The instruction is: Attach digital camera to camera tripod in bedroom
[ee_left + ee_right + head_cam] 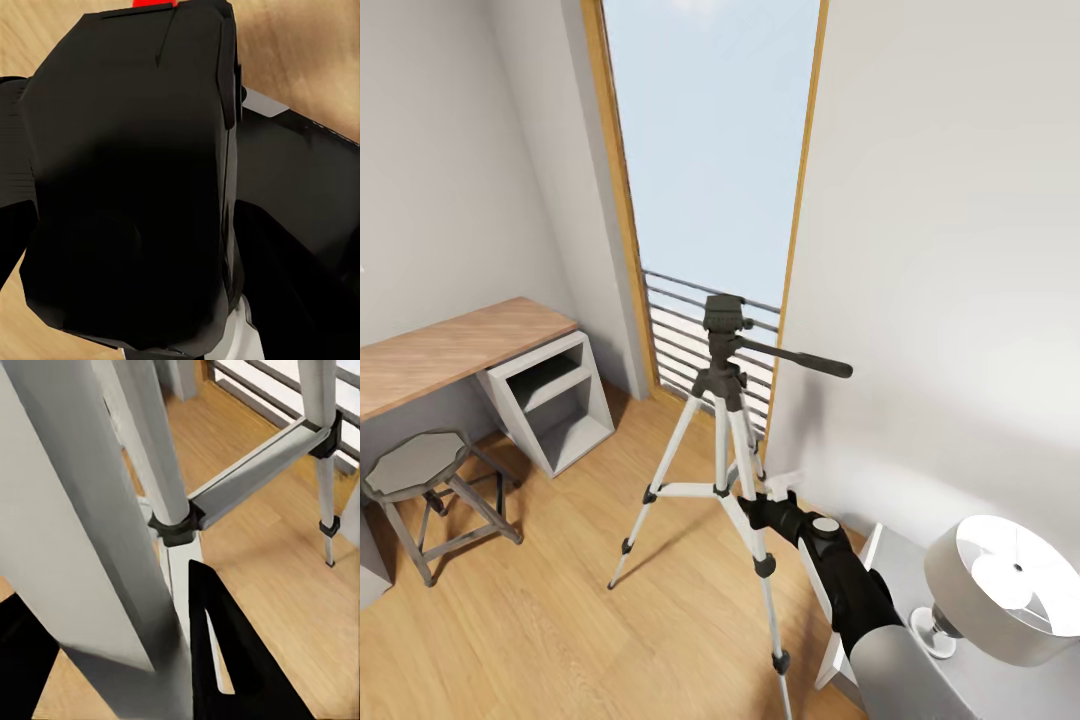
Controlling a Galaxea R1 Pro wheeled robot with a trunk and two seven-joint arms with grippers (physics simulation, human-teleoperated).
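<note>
The camera tripod (722, 420) stands on the wood floor before the tall window, its black head and long handle pointing right. My right gripper (753, 506) reaches its near leg at the brace hub. In the right wrist view that silver-grey tripod leg (112, 547) runs between the two black fingers (232, 667) and fills the gap, so the right gripper (124, 675) is shut on it. In the left wrist view the matte-black digital camera (127, 172), red button at its edge, sits close up in my left gripper (135, 225), which is shut on it.
A wood-topped desk (450, 350) and a grey cube shelf (555, 400) stand at the left, with a metal stool (420, 470) in front. A white lamp (1000, 585) on a grey cabinet (905, 570) is at the right, against the wall. Window railing (690, 340) is behind the tripod.
</note>
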